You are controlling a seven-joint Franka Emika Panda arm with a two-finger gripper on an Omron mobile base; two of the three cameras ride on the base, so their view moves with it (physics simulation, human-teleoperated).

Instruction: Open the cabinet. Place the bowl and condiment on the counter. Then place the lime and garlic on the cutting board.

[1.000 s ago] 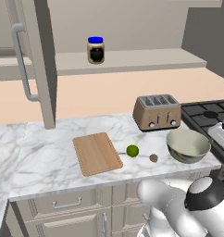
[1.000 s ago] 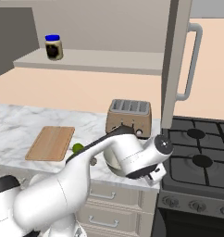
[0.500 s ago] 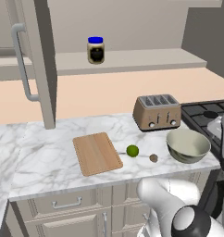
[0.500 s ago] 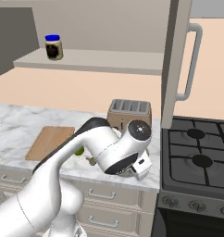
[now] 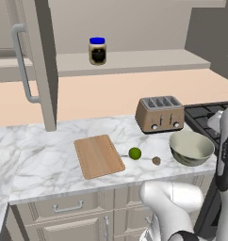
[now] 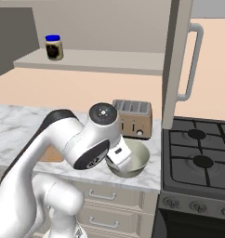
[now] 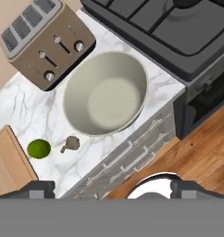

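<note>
Evenly and softly lit throughout, rendered, with no visible lamp and no harsh glare. Faint, diffuse shadows beneath the tan four-slot toaster (image 5: 160, 114) and beside the small bright green lime (image 5: 134, 153) on the white grey-veined marble countertop (image 5: 45, 160). Mild sheen inside the glossy pale grey-green bowl (image 7: 106, 92). Darker shade under the open grey-beige cabinet door (image 5: 38, 61). Slightly soft and low in detail everywhere; no motion blur, no bending at the edges.
</note>
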